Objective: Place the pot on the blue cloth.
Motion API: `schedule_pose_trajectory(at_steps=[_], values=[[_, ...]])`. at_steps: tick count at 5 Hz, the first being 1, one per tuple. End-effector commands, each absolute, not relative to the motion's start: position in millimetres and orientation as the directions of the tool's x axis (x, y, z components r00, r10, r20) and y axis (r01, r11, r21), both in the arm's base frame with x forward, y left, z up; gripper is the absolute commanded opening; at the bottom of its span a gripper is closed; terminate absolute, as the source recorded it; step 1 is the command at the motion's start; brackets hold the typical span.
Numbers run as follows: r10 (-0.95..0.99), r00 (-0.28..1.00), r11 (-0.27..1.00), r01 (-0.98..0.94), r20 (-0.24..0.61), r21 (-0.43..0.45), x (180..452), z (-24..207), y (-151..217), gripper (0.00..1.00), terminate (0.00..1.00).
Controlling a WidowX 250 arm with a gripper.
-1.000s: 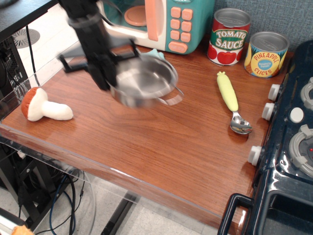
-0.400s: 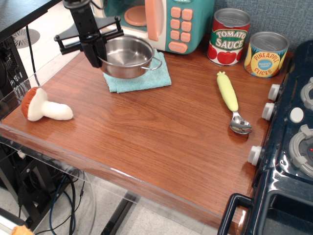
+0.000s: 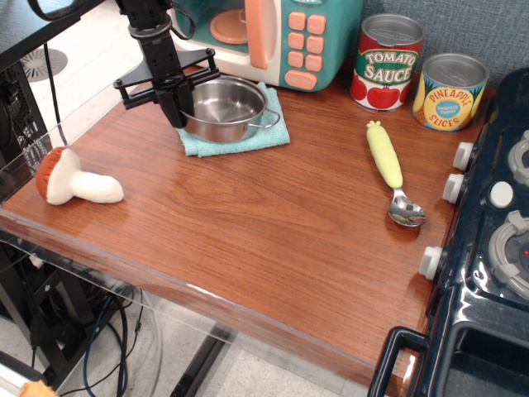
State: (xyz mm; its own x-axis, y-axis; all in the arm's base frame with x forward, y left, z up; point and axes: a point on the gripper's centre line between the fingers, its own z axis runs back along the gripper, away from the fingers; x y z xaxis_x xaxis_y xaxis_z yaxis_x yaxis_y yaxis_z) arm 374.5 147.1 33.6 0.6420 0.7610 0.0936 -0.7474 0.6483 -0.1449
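Note:
The pot (image 3: 233,104), a shallow shiny steel pot with wire loop handles, sits on the blue cloth (image 3: 252,139) at the back left of the wooden table, in front of the toy microwave. My gripper (image 3: 180,114) comes down from above at the pot's left rim. Its dark fingers straddle the rim and look shut on it. The cloth shows only along the pot's front and right side; the rest is hidden under the pot.
A toy microwave (image 3: 289,33) stands just behind the pot. A tomato sauce can (image 3: 388,62) and a pineapple can (image 3: 450,91) are at the back right. A green-handled spoon (image 3: 388,165) lies at the right, a plush mushroom (image 3: 74,180) at the left, a toy stove (image 3: 496,240) along the right edge.
The gripper carried the pot from above the table's middle back to the cloth, then lowered it and shifted it slightly right, so it now rests on the cloth.

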Motion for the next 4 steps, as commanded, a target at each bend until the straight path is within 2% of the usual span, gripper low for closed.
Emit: schedule_pose_trajectory(at_steps=[1, 2, 4], values=[[0.737, 0.661, 0.676, -0.724, 0.142, -0.137, 371, 46, 141, 1.00, 0.00], [0.736, 0.662, 0.677, -0.723, 0.143, -0.136, 366, 49, 139, 1.00, 0.00], [0.739, 0.642, 0.672, -0.726, 0.206, -0.146, 358, 75, 143, 1.00, 0.00]])
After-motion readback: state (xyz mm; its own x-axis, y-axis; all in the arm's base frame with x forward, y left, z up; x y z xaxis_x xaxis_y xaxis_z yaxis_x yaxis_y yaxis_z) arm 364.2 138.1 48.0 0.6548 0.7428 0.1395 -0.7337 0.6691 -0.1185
